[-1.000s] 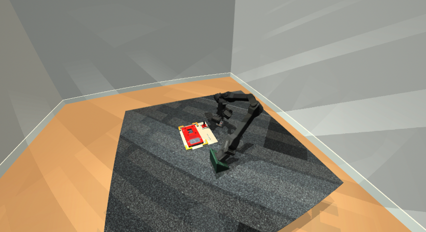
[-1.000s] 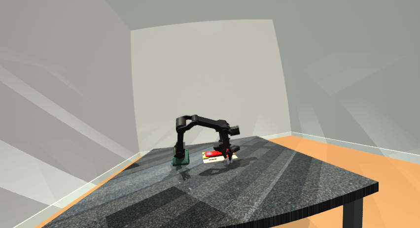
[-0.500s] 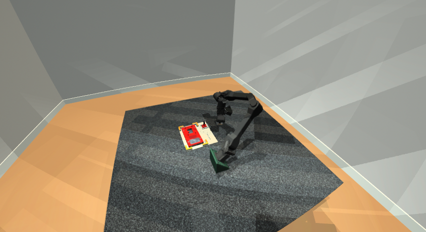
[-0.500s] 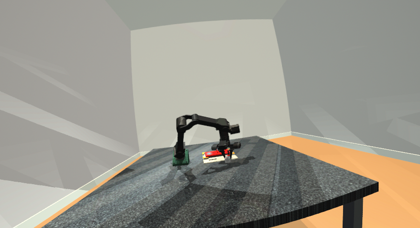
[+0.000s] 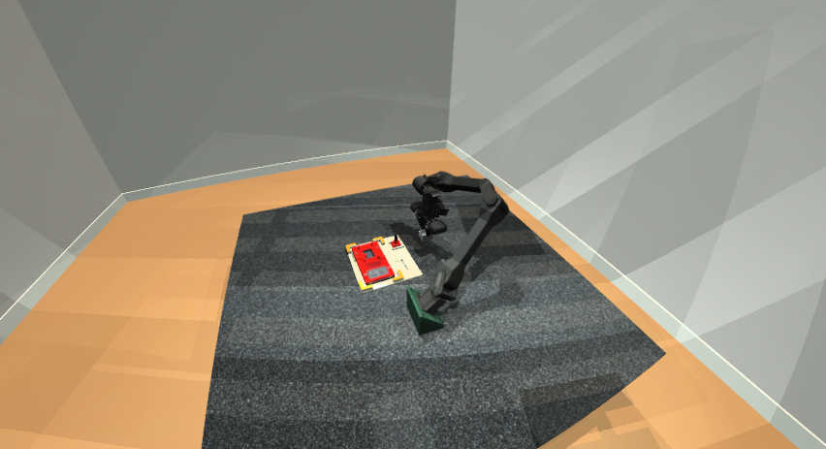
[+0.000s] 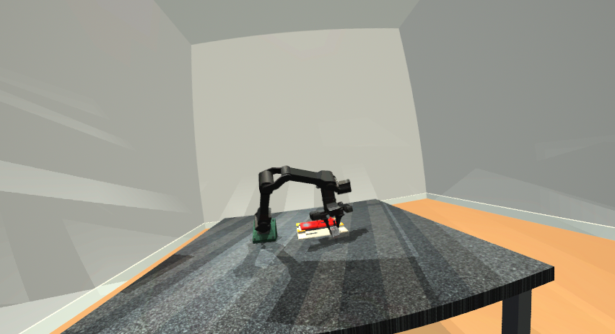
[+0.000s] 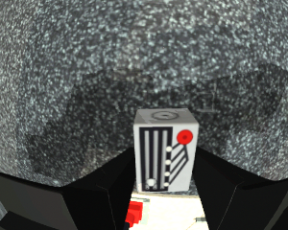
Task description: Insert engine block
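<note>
So the red car body [image 5: 378, 263] [image 6: 312, 225] is sitting on the cream board [image 5: 411, 265] [image 6: 310, 234] [image 7: 173, 213], its opening unfilled. Just beside the board, the gripper [image 5: 425, 234] [image 6: 334, 231] [image 7: 163, 153] is pinching the grey engine block [image 5: 424, 234] [image 6: 334, 231] [image 7: 166, 155], fingers partly closed on its sides, block sitting right between the tips.

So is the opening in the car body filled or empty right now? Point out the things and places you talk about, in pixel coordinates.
Empty: the top view shows a dark, unfilled gap in the red car body [image 5: 374, 263] [image 6: 310, 225], while the engine block [image 6: 334, 231] [image 7: 158, 158] sits between the gripper's fingers.
</note>
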`<state>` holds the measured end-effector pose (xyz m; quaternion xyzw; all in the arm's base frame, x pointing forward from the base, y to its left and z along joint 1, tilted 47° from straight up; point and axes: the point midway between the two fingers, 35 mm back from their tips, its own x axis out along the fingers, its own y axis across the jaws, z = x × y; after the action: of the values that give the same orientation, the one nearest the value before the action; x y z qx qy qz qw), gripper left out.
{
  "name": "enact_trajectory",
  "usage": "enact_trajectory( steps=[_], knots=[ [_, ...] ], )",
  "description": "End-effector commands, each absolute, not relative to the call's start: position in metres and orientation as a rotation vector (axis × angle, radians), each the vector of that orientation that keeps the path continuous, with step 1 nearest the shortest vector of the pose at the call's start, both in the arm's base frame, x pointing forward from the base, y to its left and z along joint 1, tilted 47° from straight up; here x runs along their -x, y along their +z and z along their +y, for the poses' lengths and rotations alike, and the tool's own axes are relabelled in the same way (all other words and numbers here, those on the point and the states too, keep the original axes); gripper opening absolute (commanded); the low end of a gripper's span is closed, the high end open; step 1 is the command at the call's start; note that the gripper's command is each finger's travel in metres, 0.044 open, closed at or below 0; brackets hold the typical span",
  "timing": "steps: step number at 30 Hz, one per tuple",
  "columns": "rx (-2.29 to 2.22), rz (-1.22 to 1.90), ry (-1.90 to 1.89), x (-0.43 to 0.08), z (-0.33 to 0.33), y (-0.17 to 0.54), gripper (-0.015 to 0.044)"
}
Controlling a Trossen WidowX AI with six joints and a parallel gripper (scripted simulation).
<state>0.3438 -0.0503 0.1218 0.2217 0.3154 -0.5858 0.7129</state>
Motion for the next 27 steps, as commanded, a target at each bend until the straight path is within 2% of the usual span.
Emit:
enact_trajectory(
  steps=[1, 27],
  knots=[
    [-0.383, 0.776, -1.242, -0.345, -0.048, 0.125, 0.0],
    [0.357, 1.243, -0.781, -0.345, -0.035, 0.137, 0.0]
  ],
)
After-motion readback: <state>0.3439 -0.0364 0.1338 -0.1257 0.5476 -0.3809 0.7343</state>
